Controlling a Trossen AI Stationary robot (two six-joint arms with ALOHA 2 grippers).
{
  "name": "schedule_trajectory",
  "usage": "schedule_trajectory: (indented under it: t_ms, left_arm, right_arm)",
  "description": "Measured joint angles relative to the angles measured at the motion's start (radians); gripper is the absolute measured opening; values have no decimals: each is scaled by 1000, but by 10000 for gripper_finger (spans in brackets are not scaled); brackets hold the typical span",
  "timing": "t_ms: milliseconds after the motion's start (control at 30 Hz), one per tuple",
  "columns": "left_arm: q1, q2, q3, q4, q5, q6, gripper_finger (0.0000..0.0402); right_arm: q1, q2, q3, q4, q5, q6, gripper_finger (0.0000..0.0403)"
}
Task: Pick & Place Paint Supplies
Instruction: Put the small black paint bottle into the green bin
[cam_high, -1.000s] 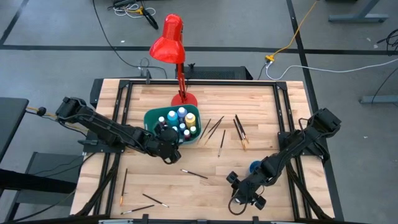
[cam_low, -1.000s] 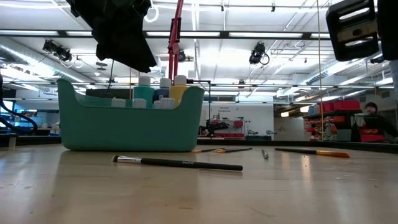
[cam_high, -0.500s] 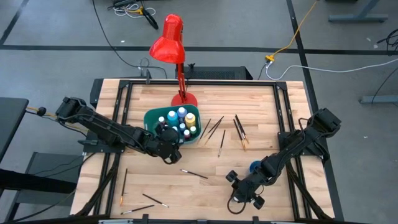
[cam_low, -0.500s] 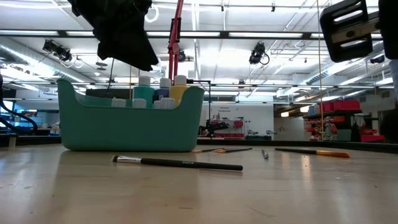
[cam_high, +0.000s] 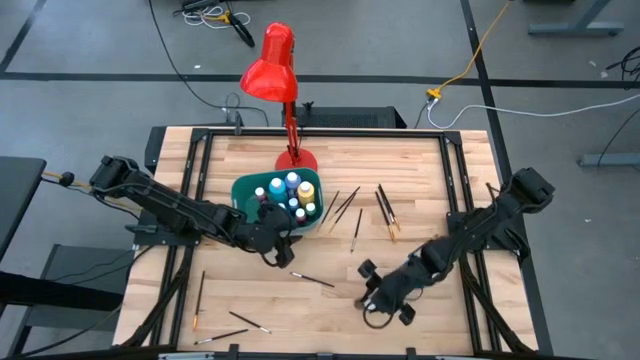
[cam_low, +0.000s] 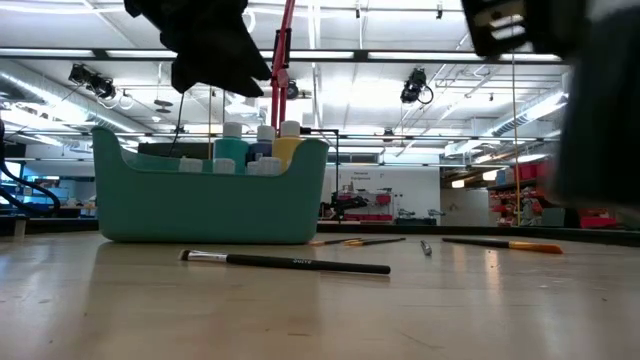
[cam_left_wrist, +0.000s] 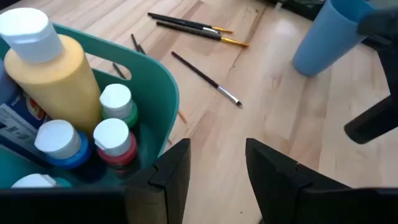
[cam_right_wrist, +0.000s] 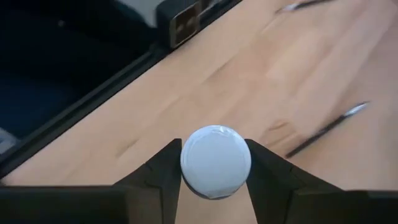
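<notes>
1. The right gripper (cam_right_wrist: 214, 177) hangs over the front of the worktop (cam_high: 330, 300), its fingers (cam_right_wrist: 163, 174) pressed against both sides of a white-capped paint bottle (cam_right_wrist: 216, 160).
2. The left gripper (cam_left_wrist: 214, 168) is partly open and holds nothing, just past the front rim of the teal bin (cam_high: 243, 190).
3. Capped paint bottles (cam_high: 290, 195) stand in the bin.
4. Paintbrushes (cam_high: 355, 215) lie right of the bin; one paintbrush (cam_low: 285, 262) lies before it.
5. A blue cup (cam_left_wrist: 329, 31) stands on the worktop.
</notes>
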Motion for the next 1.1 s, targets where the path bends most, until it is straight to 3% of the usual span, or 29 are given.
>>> schedule_trajectory:
  t_ms: [267, 600, 933, 1100]
  left_arm:
    - [0, 0, 0, 97, -1, -2, 159]
    - [0, 0, 0, 155, -1, 30, 159]
    - [1, -12, 0, 170, -29, 53, 159]
    - [0, -19, 0, 167, -9, 53, 159]
  right_arm:
    - [-164, -38, 0, 88, 102, -167, 154]
    - [-405, -25, 49, 180, -74, -224, 153]
    - [-463, 199, 321, -85, -139, -213, 153]
    - [-484, 319, 371, -97, -135, -195, 153]
